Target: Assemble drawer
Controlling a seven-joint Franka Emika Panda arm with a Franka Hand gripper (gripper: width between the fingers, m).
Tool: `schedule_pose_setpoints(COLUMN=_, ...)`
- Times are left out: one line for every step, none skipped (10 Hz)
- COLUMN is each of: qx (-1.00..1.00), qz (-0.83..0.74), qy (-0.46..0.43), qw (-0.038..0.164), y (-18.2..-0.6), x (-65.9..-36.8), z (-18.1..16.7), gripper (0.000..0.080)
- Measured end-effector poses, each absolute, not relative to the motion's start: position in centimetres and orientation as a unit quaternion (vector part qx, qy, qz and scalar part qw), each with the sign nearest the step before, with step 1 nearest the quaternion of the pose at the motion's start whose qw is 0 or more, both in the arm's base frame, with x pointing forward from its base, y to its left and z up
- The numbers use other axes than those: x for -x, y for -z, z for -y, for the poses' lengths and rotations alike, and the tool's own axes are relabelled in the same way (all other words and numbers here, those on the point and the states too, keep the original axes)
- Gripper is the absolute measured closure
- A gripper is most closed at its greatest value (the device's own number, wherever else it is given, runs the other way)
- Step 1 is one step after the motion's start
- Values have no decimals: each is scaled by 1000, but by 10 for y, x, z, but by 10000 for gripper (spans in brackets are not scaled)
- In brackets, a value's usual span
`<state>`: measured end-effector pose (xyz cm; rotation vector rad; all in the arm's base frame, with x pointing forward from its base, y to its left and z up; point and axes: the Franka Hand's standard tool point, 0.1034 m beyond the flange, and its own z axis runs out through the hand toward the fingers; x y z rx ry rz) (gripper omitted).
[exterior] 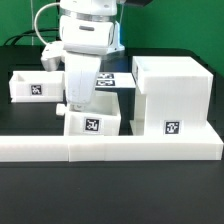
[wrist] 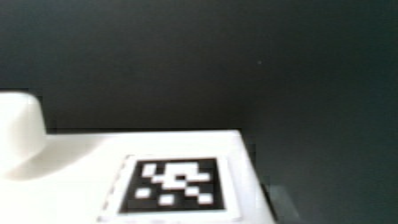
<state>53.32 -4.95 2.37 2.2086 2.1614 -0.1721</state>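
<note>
Gripper (exterior: 78, 103) hangs low over the near tray (exterior: 92, 124), at its left end. We cannot tell whether the claw is open or closed (the fingertips do not show clearly). The near tray sits against the border wall (exterior: 130, 148), with its tag facing us. The case (exterior: 170, 92) stands upright at the exterior view's right, just beside that tray. The far tray (exterior: 33, 88) lies apart at the exterior view's left on the black table (exterior: 110, 195). In the wrist view we see a blurred tag (wrist: 173, 185) on a white surface.
</note>
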Motion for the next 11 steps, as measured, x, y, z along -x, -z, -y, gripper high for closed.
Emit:
schedule_pose_setpoints(qx=-714, qz=-697, qy=56, qw=23, y=-23, x=-532, z=51, gripper=757)
schedule_pose_setpoints(qx=-715, qz=-697, qy=56, qw=23, y=-23, x=-532, z=51, gripper=757)
schedule_pose_setpoints(qx=-715, qz=-697, qy=52, qw=27, y=-23, x=-533, z=51, gripper=757)
schedule_pose_setpoints(qx=-717, qz=-695, qy=45, qw=32, y=-22, x=-533, z=50, gripper=757)
schedule_pose_setpoints(qx=-719, qz=-692, qy=48, qw=29, y=-22, x=-532, z=49, gripper=757)
schedule_pose_setpoints(qx=-720, qz=-692, qy=48, qw=29, y=-22, x=-532, z=50, gripper=757)
schedule_pose_setpoints(qx=-720, qz=-691, qy=48, qw=29, y=-22, x=-532, z=50, gripper=757)
schedule_pose_setpoints(qx=-722, qz=-690, qy=48, qw=29, y=-21, x=-532, z=50, gripper=757)
schedule_pose_setpoints(qx=-727, qz=-684, qy=45, qw=31, y=-21, x=-533, z=48, gripper=757)
schedule_pose_setpoints(qx=-728, qz=-684, qy=45, qw=31, y=-21, x=-533, z=49, gripper=757)
schedule_pose_setpoints(qx=-727, qz=-684, qy=45, qw=31, y=-22, x=-533, z=51, gripper=757)
